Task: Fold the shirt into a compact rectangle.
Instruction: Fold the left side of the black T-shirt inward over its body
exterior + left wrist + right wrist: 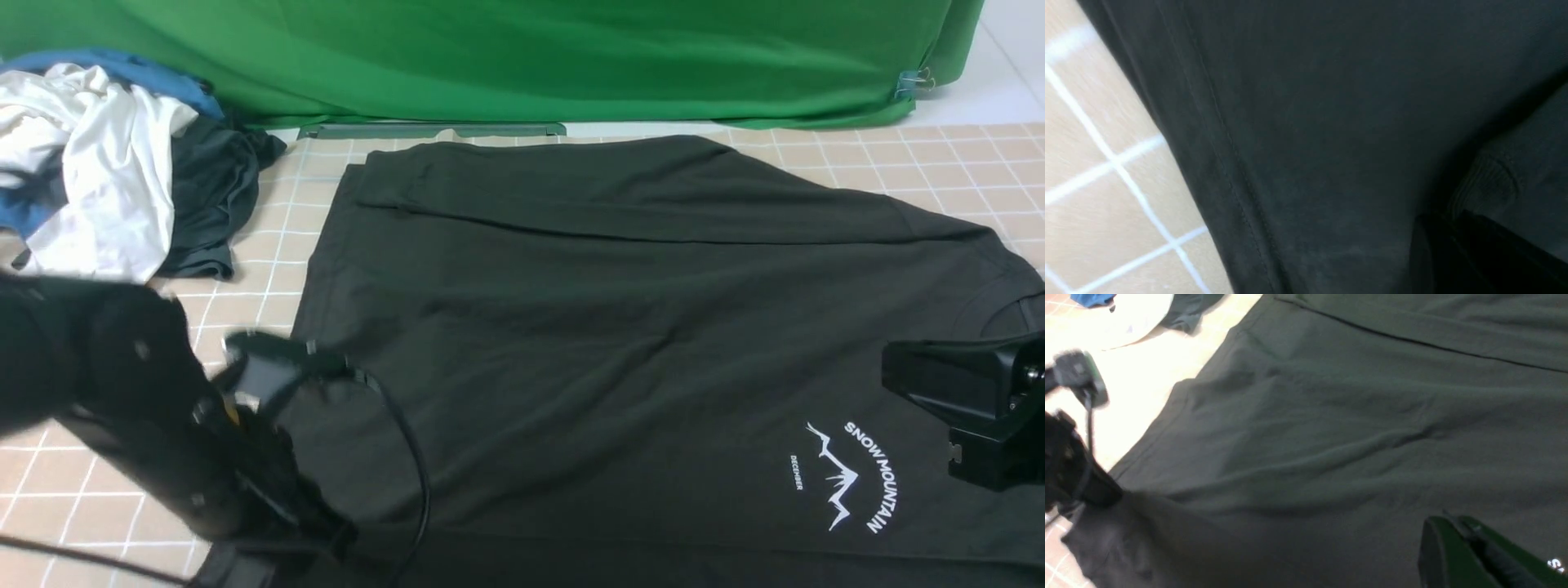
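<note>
The black shirt (571, 327) lies spread flat over the tiled table, its hem to the left and its collar to the right. Its white SNOW MOUNTAIN print (857, 478) faces up near the front right. My left gripper (335, 535) is down at the shirt's near left corner. In the left wrist view that gripper (1437, 220) is shut on a fold of the shirt (1331, 122) beside the stitched hem (1224, 163). My right gripper (890, 363) hovers shut over the chest near the collar. In its own view this gripper (1447, 522) holds nothing above the shirt (1351, 437).
A pile of clothes sits at the back left: a white garment (106, 180), a blue one (122, 69) and a smaller dark one (212, 196). A green backdrop (490, 57) closes the far side. Bare tiled table (261, 245) shows left of the shirt.
</note>
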Controlling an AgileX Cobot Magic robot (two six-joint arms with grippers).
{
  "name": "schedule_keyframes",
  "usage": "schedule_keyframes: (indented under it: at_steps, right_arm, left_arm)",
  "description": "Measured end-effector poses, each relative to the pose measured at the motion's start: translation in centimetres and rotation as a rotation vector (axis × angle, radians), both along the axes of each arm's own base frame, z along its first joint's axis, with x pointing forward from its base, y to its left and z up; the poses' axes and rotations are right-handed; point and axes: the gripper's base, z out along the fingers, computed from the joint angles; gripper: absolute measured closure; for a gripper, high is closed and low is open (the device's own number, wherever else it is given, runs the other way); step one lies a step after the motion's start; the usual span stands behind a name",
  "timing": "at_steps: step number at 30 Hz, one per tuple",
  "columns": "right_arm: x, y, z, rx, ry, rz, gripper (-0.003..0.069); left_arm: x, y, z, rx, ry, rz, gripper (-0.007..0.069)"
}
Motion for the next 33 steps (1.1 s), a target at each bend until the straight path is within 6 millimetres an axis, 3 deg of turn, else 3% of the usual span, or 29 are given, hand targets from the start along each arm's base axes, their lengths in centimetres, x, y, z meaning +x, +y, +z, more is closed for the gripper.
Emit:
schedule_keyframes:
  at_steps: [5, 10, 16, 22, 33]
  right_arm:
    - [0.1, 0.0, 0.1, 0.004, -0.009, -0.003, 0.0623]
    - [0.2, 0.0, 0.2, 0.012, -0.027, -0.01, 0.0623]
    - [0.3, 0.0, 0.5, 0.023, -0.052, -0.019, 0.0623]
    - [0.3, 0.0, 0.5, 0.023, -0.053, -0.019, 0.0623]
    - [0.3, 0.0, 0.5, 0.023, -0.053, -0.019, 0.0623]
  left_arm:
    - [0.5, -0.3, 4.9, -0.067, -0.1, 0.081, 0.059]
    - [1.1, 0.2, 6.9, -0.004, -0.131, 0.085, 0.059]
    - [4.0, 0.4, 8.1, 0.07, -0.29, 0.106, 0.059]
    - [7.3, -0.2, 7.6, 0.101, -0.37, 0.112, 0.059]
    - [12.1, 0.4, 3.4, 0.186, -0.34, 0.158, 0.059]
